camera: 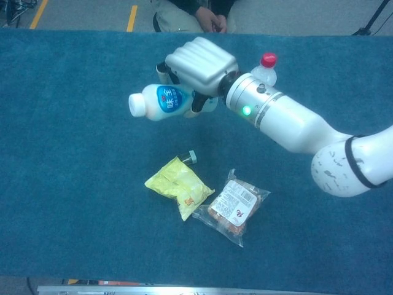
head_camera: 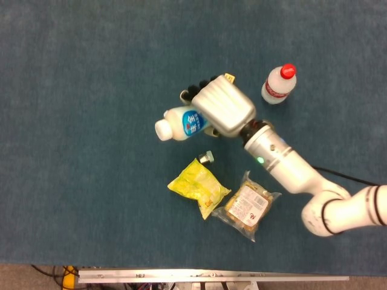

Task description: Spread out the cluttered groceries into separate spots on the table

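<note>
My right hand (head_camera: 222,107) (camera: 198,66) grips a white bottle with a blue label (head_camera: 180,123) (camera: 161,101) and holds it lying sideways above the table, cap pointing left. On the cloth below lie a yellow snack bag (head_camera: 198,186) (camera: 178,186), a clear packet of brown snacks (head_camera: 247,205) (camera: 231,206) and a small silver-capped jar (head_camera: 207,157) (camera: 189,157). A clear bottle with a red cap (head_camera: 279,84) (camera: 264,69) stands upright to the right. A small yellow box (head_camera: 228,77) peeks out behind the hand. My left hand is out of sight.
The blue cloth-covered table (head_camera: 91,121) (camera: 73,153) stretches wide to the left and far side. A seated person (camera: 199,13) is beyond the far edge. The table's near edge has a metal rail (head_camera: 211,277).
</note>
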Motion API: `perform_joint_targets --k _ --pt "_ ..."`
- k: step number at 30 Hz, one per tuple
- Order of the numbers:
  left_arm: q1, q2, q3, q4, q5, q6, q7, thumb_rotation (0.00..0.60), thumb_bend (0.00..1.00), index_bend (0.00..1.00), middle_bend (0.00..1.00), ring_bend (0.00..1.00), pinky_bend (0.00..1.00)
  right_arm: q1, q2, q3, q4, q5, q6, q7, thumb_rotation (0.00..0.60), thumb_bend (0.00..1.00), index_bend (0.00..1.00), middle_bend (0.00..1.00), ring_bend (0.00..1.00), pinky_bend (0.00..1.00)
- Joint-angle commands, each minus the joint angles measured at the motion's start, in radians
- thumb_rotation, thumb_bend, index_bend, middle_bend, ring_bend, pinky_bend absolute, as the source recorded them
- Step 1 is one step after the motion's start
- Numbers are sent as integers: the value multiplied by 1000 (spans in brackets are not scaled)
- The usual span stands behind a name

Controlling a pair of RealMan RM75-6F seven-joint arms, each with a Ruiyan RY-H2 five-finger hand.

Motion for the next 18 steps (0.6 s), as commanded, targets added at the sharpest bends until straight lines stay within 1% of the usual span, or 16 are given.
perform_joint_targets --k 1,6,12,18 --pt "-1 -1 0 2 1 -2 -1 600 441 373 336 268 199 -42 63 30 -71 -56 49 77 600 73 663 609 592 616" --pt "-7 -5 0 4 5 -9 -2 600 441 373 336 268 199 -90 136 41 -138 -89 102 112 600 73 663 613 592 616" --pt "-10 -7 0 7 7 -13 -5 600 441 373 336 268 199 -141 215 37 -179 -101 132 133 600 72 663 613 592 616" --pt "-15 -8 0 6 11 -17 -2 600 441 373 336 268 199 -188 280 56 -207 -117 162 206 600 72 663 613 592 616"
